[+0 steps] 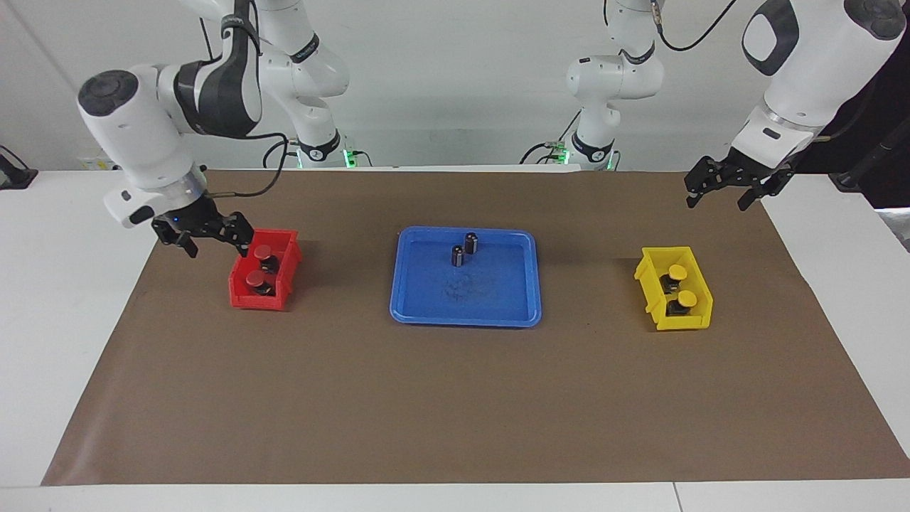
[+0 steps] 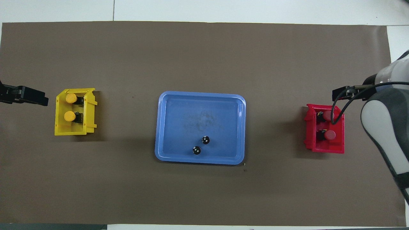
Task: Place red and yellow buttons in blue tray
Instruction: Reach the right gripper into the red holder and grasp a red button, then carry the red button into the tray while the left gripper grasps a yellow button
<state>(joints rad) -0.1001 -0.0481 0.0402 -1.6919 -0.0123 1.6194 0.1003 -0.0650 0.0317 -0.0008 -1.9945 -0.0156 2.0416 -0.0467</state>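
Blue plastic marks the middle of the scene: one blue tray lies at the centre of the brown mat that covers the white counter. Inside the tray stand two dark capless cylinders, side by side near the rim closest to the robots. No button is in the tray.

The four buttons sit in two small bins, one on each side of the tray. Toward the right arm's end from the tray is one red bin, holding two red buttons, one nearer the robots than the other. Toward the left arm's end from the tray is one yellow bin, holding two yellow buttons, lined up the same way. Each cap sits on a black base.

The right gripper hangs low just beside the red bin, over the mat at the bin's edge away from the tray and next to its corner farthest from the robots; its fingers are spread apart and hold nothing. The left gripper waits in the air over the mat's edge, off the outer side of the yellow bin and well apart from the tray, its fingers also spread apart and empty.
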